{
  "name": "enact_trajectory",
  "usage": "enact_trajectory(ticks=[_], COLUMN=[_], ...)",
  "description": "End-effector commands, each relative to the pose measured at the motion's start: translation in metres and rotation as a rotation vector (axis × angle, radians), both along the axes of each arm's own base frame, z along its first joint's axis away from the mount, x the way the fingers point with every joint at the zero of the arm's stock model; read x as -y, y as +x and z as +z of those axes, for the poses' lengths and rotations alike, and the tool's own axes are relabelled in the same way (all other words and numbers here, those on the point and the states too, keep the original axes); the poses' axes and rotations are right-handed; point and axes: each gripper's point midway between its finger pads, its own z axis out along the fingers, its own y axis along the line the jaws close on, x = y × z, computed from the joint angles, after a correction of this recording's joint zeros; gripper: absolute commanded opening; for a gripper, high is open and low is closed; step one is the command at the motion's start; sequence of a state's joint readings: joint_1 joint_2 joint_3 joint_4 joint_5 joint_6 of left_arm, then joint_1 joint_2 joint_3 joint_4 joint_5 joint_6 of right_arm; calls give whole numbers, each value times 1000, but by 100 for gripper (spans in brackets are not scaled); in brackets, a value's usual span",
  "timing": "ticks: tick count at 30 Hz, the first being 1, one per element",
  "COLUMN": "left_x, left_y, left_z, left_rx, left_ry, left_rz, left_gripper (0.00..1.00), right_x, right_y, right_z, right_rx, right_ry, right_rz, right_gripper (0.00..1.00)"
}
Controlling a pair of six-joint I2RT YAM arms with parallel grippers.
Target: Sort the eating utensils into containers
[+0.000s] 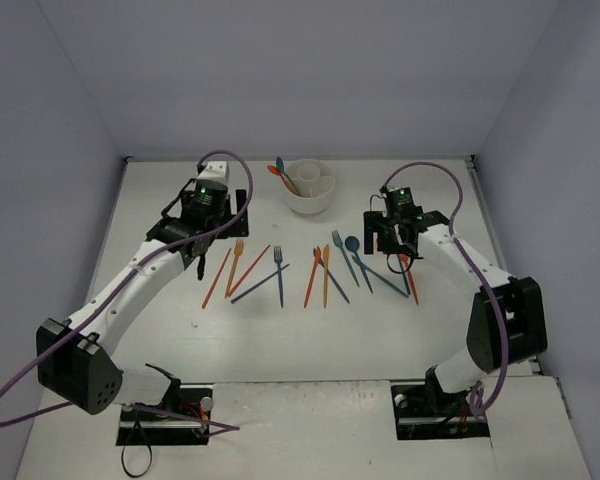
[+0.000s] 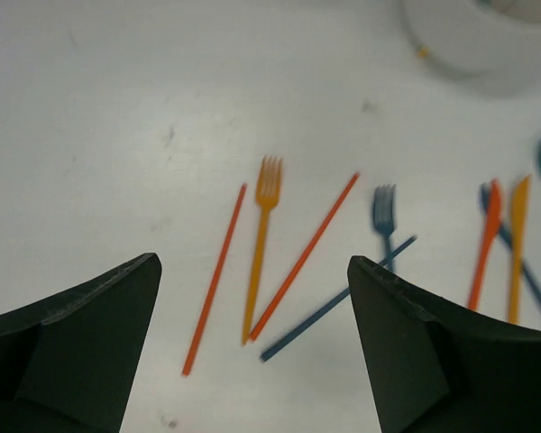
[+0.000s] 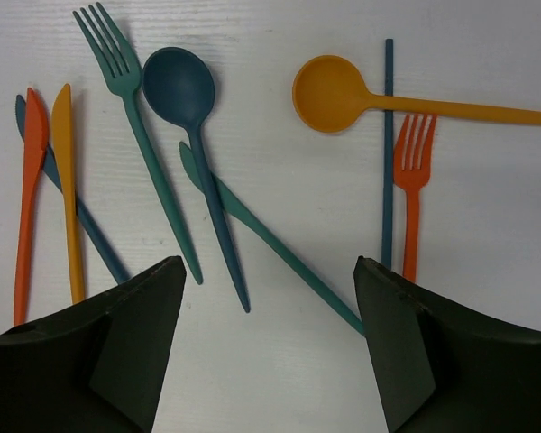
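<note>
Dark fingers of the left gripper stand wide apart at the lower corners, holding nothing, with an orange fork at frame centre. The right gripper also gapes empty below a dark blue spoon and a teal fork. From the top, the utensils lie scattered across the middle. The white cup, at upper centre, holds two spoons.
</note>
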State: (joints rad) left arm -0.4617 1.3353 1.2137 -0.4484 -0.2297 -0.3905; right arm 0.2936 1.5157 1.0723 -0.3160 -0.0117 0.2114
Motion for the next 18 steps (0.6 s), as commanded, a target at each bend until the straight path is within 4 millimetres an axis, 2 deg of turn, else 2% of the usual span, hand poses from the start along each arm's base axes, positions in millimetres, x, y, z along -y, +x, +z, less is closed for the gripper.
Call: enact_trajectory(ticks=[1, 3, 8, 14, 18], left_x=[-33, -44, -58, -63, -59], left_y=[-37, -47, -60, -67, -66], left_z=[-2, -9, -26, -44, -53], left_rx=[-45, -43, -61, -89, -84], left_ry=[-3, -7, 17, 55, 41], left_rz=[-10, 13, 16, -4, -31], left_gripper=[82, 82, 82, 82, 82], right_x=[-17, -20, -35, -47, -48], right_y=[26, 28, 34, 39, 43], right_z=[0, -10, -25, -41, -51], right_rx=[4, -21, -58, -84, -99], right_ry=[25, 18, 10, -25, -46], right_rz=[19, 26, 61, 87, 88], right_gripper=[67, 64, 54, 45, 37])
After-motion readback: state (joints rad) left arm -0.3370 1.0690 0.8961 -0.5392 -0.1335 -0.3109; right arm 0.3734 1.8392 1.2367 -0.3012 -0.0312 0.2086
